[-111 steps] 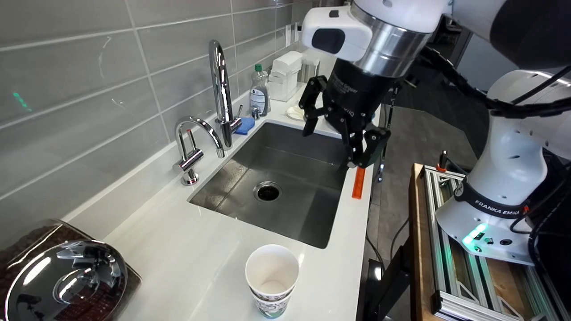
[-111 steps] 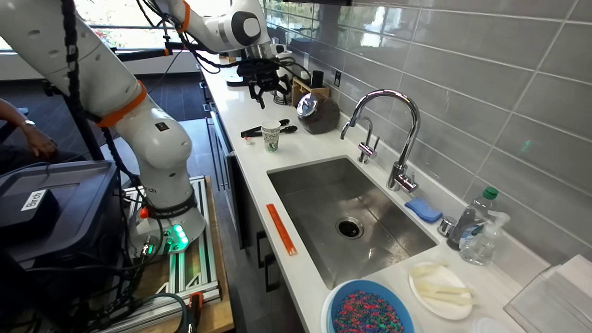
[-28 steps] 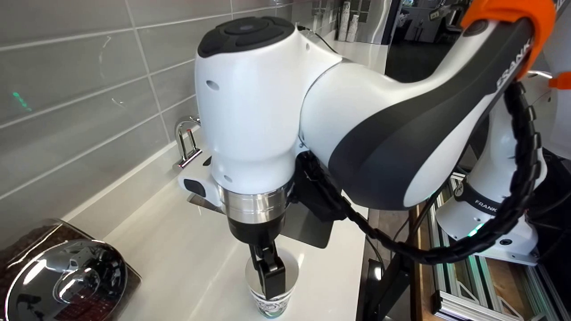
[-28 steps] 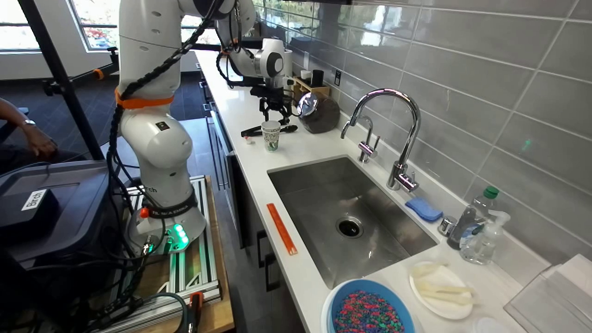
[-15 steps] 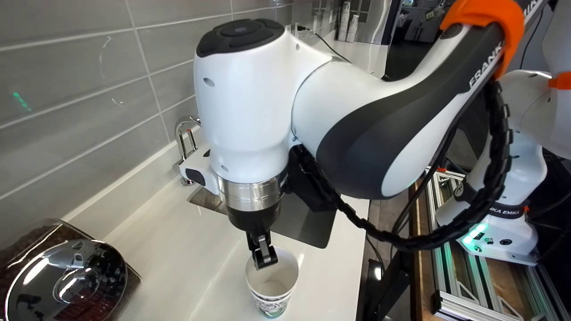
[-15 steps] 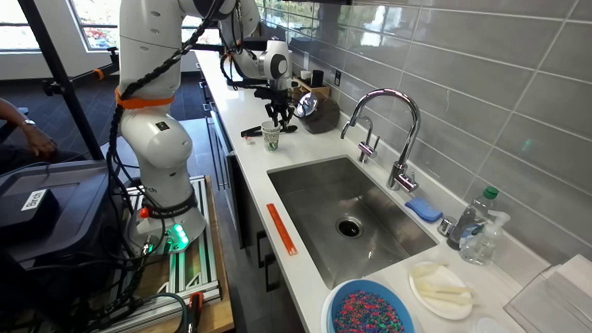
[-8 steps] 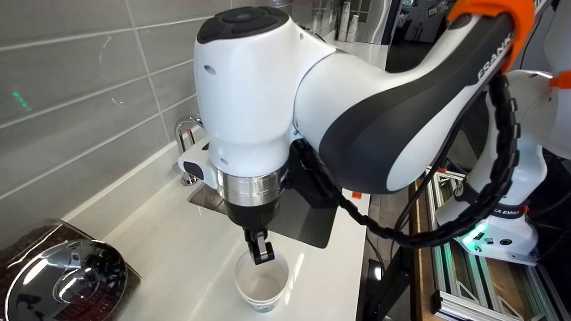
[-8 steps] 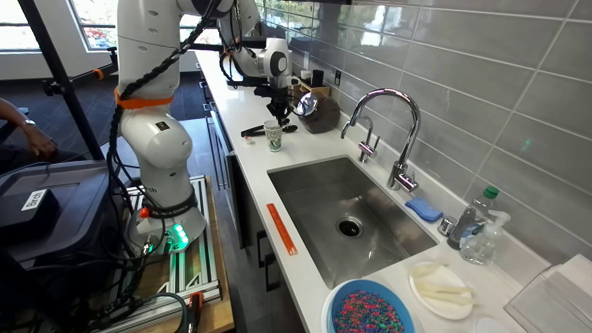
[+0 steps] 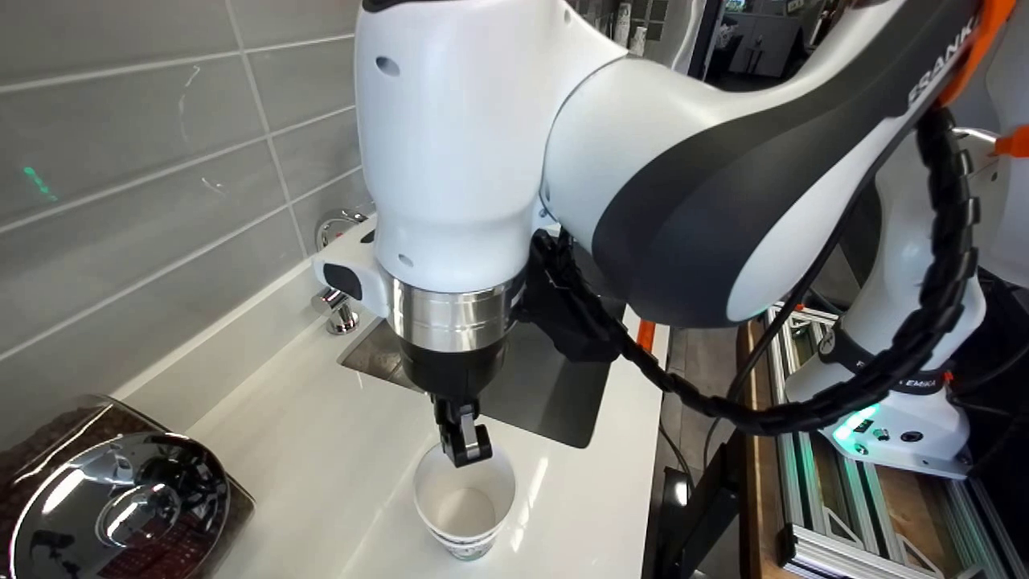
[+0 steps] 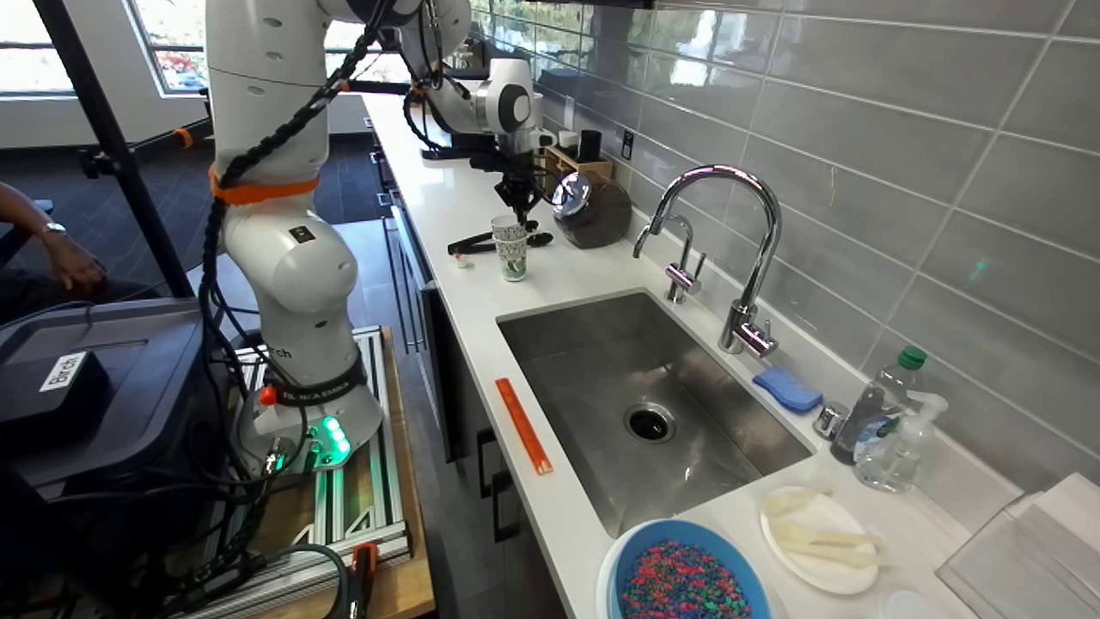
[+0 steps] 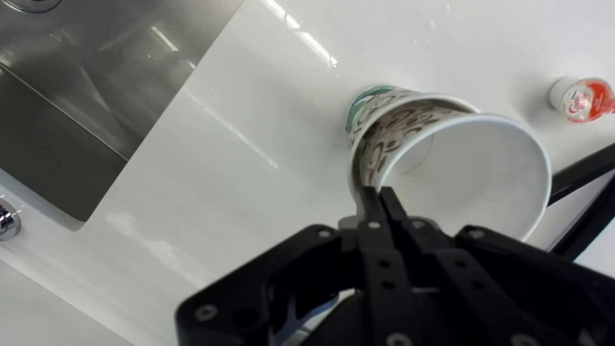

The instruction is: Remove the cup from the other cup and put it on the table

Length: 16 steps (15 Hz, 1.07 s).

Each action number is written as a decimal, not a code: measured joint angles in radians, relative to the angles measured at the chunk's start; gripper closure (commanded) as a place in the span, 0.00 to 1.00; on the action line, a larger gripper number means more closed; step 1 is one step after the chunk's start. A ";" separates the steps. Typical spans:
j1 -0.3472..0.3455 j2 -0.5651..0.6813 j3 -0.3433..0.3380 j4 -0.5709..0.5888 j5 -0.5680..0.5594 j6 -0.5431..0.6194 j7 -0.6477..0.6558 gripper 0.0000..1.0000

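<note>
My gripper (image 11: pixel 379 192) is shut on the rim of the cup (image 11: pixel 471 173), one finger inside it and one outside. This white paper cup is raised partway out of the other cup (image 11: pixel 370 108), its lower part still inside. In an exterior view the cup (image 10: pixel 507 227) shows as a patterned band above the other cup (image 10: pixel 513 260), which stands on the table (image 10: pixel 571 266) with green print near its base. From above, in an exterior view, the gripper (image 9: pixel 470 454) covers part of the cup's far rim, and the other cup (image 9: pixel 470 551) is mostly hidden beneath.
Black tongs (image 10: pixel 471 245) and a small red-and-white creamer pod (image 11: pixel 581 99) lie close to the cups. A jar with a shiny lid (image 9: pixel 120 507) stands nearby by the wall. The steel sink (image 10: pixel 601 344) opens on the other side, with chrome taps behind.
Over the last second the jaws have closed on the cup's rim. The cup has risen out of the other cup by part of its height, and both have shifted slightly toward the tiled wall.
</note>
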 measured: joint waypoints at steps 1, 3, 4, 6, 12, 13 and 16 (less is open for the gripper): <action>0.000 -0.007 0.001 -0.003 0.000 0.000 0.000 0.99; 0.000 -0.021 0.001 -0.009 0.000 0.000 0.000 0.99; 0.000 -0.027 0.001 -0.012 0.000 0.000 0.000 0.99; -0.001 -0.043 0.001 -0.019 0.000 0.000 0.004 0.99; -0.005 -0.119 0.001 -0.046 0.000 -0.009 0.020 0.99; -0.005 -0.135 0.003 -0.046 0.000 -0.021 0.020 0.99; -0.005 -0.188 0.010 -0.040 0.000 -0.082 0.019 0.99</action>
